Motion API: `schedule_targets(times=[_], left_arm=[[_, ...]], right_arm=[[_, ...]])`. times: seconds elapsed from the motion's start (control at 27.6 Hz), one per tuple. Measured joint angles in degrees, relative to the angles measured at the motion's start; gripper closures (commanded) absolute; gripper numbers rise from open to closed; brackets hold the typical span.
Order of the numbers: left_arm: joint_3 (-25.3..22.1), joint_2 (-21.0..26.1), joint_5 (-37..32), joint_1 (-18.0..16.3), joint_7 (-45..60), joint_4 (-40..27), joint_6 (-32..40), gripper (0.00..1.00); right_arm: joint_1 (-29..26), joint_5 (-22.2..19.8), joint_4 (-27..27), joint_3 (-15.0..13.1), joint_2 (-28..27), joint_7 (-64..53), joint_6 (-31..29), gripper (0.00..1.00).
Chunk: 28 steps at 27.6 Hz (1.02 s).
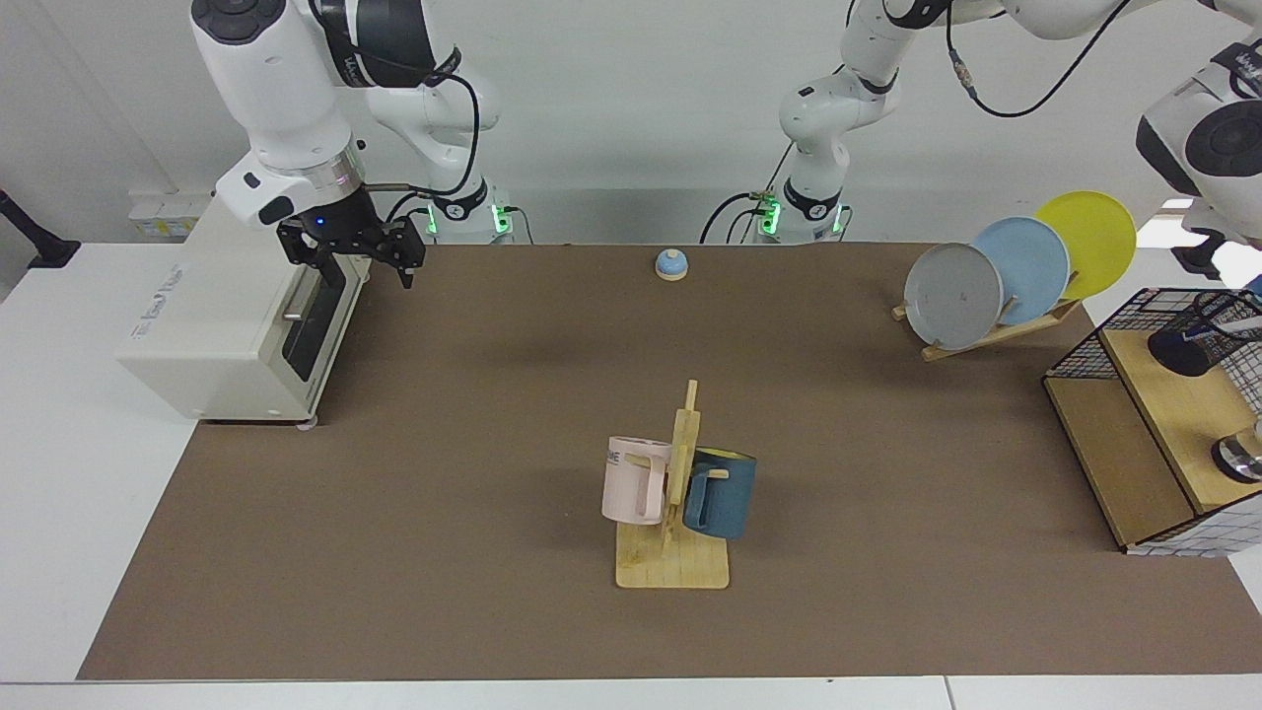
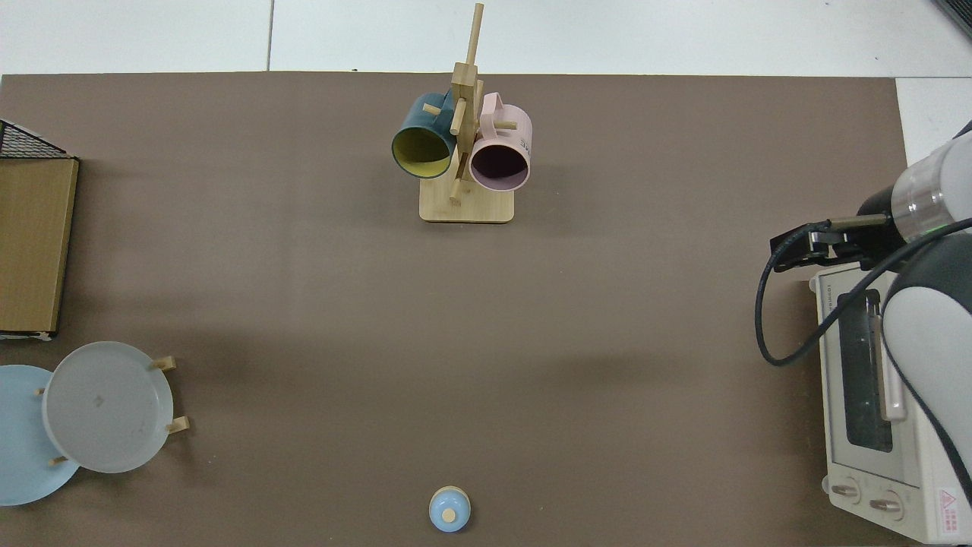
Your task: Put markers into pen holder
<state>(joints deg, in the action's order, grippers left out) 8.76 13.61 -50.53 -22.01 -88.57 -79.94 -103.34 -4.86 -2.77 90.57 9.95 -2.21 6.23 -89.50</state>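
Note:
The black mesh pen holder (image 1: 1211, 330) stands on the top wooden shelf of a wire basket (image 1: 1085, 340) at the far right of the facing view. A white marker (image 1: 1237, 322) shows inside its mesh near the rim, partly cut off by the frame edge. My left arm's wrist (image 1: 1218, 148) hangs above it, and its gripper lies beyond the frame edge. My right gripper (image 1: 360, 261) waits, open and empty, over the front of the toaster oven (image 1: 217, 325). In the top view it sits at the right (image 2: 793, 249), and the pen holder and marker are out of view.
A wooden mug rack (image 1: 680, 493) with a pink and a blue mug stands mid-table. A small blue bell (image 1: 671, 264) sits at the back. A plate rack (image 1: 1016, 271) holds three plates beside the basket. A silver object (image 1: 1240, 457) rests on the shelf.

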Motion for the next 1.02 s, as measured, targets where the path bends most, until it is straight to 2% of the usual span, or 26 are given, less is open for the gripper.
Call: schedule_targets(times=[0.18,0.44,0.58,0.83,1.02], left_arm=[[2.2,-0.6,5.5,0.0,14.2,0.8,6.3,0.0],[5.4,-2.9,17.0,0.2,37.6,0.9,14.8,0.0],[8.8,-3.9,21.1,0.2,48.3,0.9,18.4,0.0],[14.4,-4.2,28.4,0.7,65.0,0.9,22.6,0.0],[15.8,-4.2,35.0,0.8,74.7,0.7,23.4,0.0]], right_arm=[[0.0,0.0,0.0,0.0,0.0,0.0,0.0,0.0],[0.0,0.0,0.0,0.0,0.0,0.0,0.0,0.0],[0.0,0.0,0.0,0.0,0.0,0.0,0.0,0.0],[0.0,0.0,0.0,0.0,0.0,0.0,0.0,0.0],[0.0,0.0,0.0,0.0,0.0,0.0,0.0,0.0]])
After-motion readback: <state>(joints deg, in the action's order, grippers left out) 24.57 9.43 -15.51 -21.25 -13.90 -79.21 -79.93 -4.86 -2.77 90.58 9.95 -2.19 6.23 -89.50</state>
